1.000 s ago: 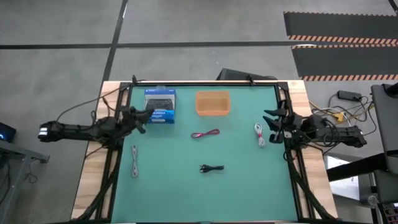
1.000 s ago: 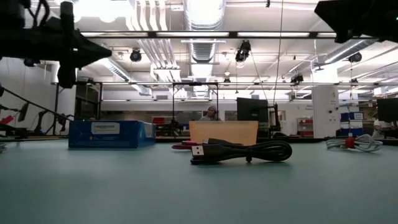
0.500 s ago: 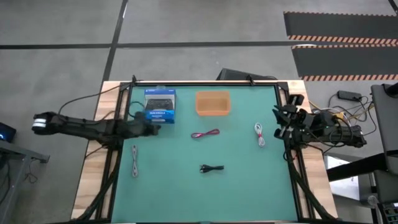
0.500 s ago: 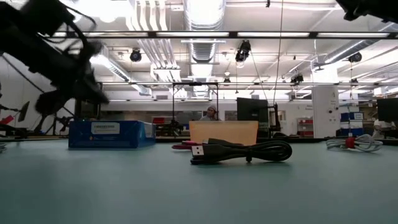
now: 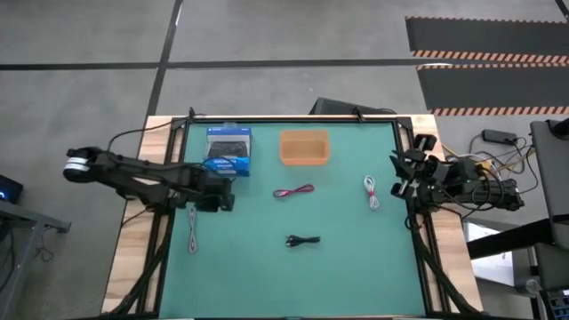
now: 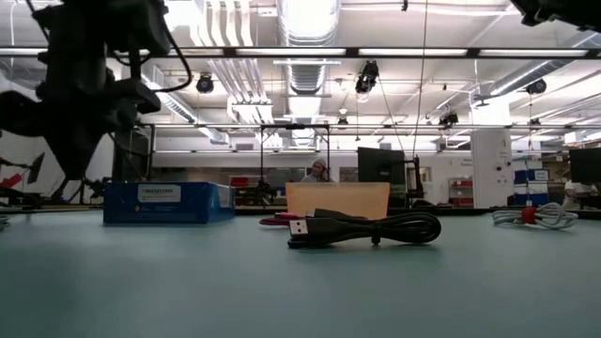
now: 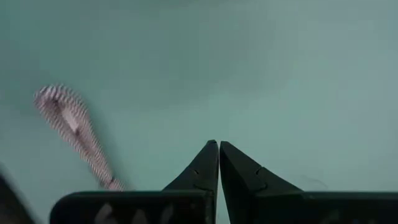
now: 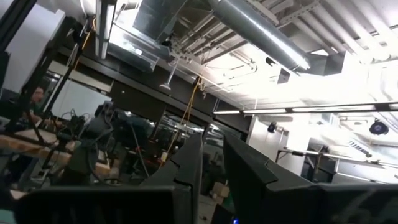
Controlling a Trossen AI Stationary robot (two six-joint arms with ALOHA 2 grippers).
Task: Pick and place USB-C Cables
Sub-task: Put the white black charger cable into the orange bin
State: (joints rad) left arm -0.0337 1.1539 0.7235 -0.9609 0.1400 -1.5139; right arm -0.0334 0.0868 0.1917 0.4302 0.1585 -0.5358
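We see the grey cable (image 5: 193, 230), a thin braided strip, lying flat on the smooth green bench (image 5: 338, 267) just beside our left tool (image 7: 219, 152), whose pointed dark fingers are pressed together empty. Our right tool (image 5: 397, 174), fingers slightly parted, waits near the white cable (image 5: 371, 192).

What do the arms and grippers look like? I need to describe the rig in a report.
Both arms are dark, jointed, with black wires along them. The left arm has a white end cap. The left gripper and right gripper have black, tapered, pointed fingers.
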